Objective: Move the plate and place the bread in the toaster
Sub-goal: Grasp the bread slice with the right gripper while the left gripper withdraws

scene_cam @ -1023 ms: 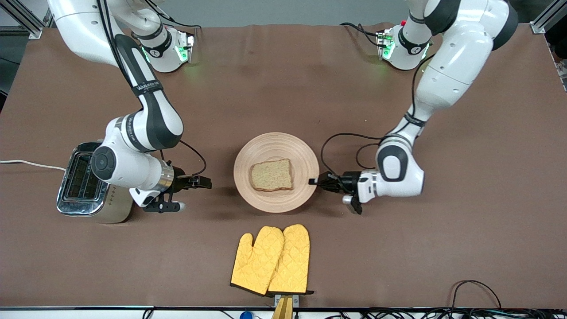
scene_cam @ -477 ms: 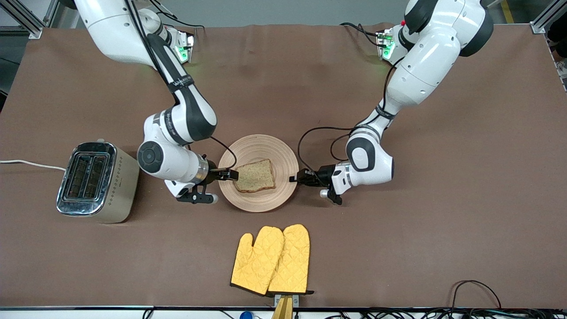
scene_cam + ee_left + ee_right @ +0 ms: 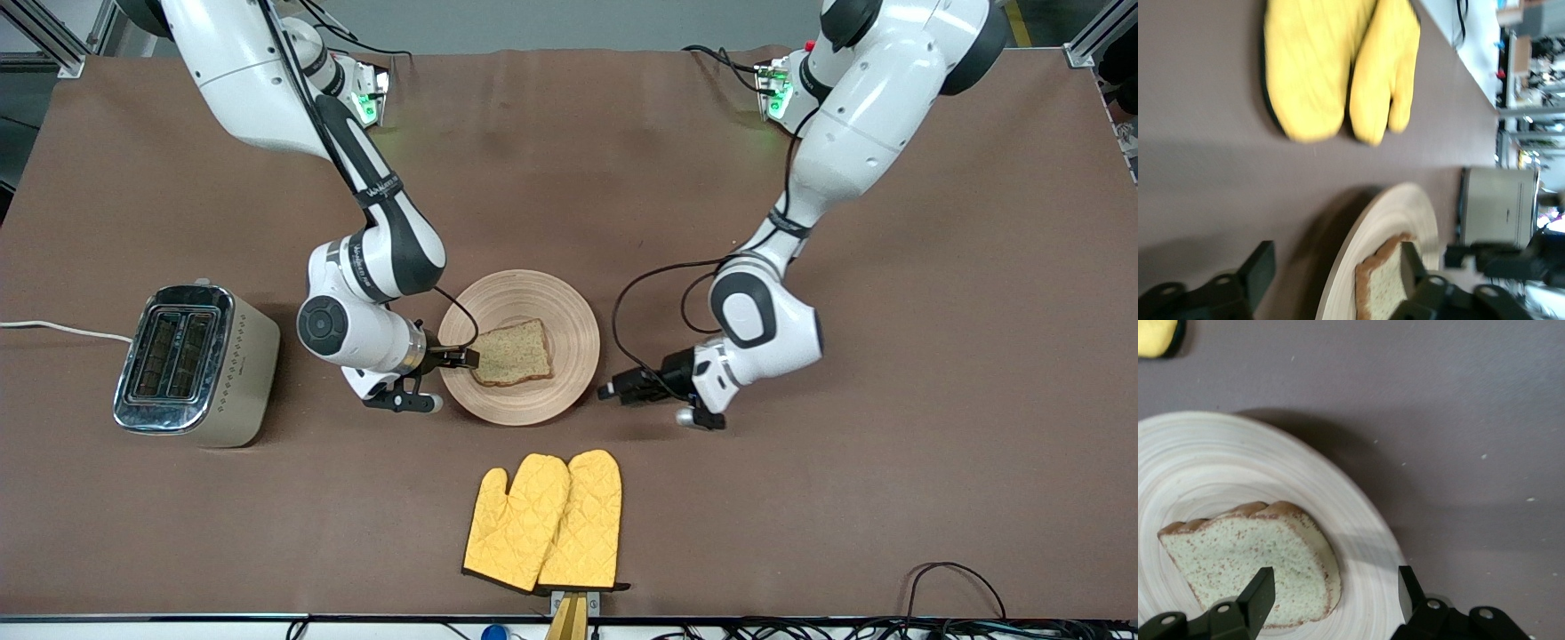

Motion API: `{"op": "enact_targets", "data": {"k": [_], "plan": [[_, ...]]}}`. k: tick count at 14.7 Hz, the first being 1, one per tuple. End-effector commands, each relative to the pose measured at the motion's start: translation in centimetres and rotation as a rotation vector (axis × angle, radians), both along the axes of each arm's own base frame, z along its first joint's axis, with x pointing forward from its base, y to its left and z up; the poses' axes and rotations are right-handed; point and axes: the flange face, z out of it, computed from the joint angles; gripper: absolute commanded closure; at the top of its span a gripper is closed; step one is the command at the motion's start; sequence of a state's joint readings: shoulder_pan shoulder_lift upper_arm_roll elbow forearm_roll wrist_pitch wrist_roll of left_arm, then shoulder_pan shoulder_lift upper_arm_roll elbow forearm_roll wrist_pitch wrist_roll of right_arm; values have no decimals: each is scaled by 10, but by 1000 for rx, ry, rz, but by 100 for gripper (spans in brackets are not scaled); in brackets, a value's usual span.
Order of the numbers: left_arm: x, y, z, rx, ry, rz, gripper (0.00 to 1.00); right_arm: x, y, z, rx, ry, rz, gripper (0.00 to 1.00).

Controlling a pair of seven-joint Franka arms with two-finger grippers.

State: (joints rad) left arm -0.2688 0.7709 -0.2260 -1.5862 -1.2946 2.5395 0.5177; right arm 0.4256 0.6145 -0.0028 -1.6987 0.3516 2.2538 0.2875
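- The plate holds 1 bread slice, mid-table.
- The right gripper, fingers spread, sits at the bread's edge toward the toaster.
- The left gripper hangs released over the table by the plate's rim.
- The left wrist view shows the mitts just beside the plate.
- Bare cloth separates the plate and toaster.

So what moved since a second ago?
The left gripper pushed the plate and bread toward the toaster, then backed off it. The right gripper swung from the toaster to the bread, fingers open. Toaster and yellow mitts stayed put.
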Motion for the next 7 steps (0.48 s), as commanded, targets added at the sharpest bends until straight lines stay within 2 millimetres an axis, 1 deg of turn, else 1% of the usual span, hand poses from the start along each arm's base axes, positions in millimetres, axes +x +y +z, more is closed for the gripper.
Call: {"op": "enact_targets", "data": {"k": [1, 2, 4, 5, 6, 7], "plan": [[28, 61, 47, 65, 6, 83, 0, -6, 7, 1, -22, -16, 20, 28], [36, 80, 61, 57, 11, 94, 0, -6, 7, 1, -24, -18, 22, 31], [49, 136, 84, 34, 36, 84, 0, -7, 10, 1, -25, -19, 31, 35], [52, 167, 97, 60, 31, 62, 0, -10, 16, 1, -28, -21, 43, 39], [54, 198, 111, 96, 27, 50, 0, -10, 16, 0, -47, -29, 62, 43], [53, 222, 126, 135, 37, 25, 0, -10, 16, -2, -68, -41, 84, 44]]}}
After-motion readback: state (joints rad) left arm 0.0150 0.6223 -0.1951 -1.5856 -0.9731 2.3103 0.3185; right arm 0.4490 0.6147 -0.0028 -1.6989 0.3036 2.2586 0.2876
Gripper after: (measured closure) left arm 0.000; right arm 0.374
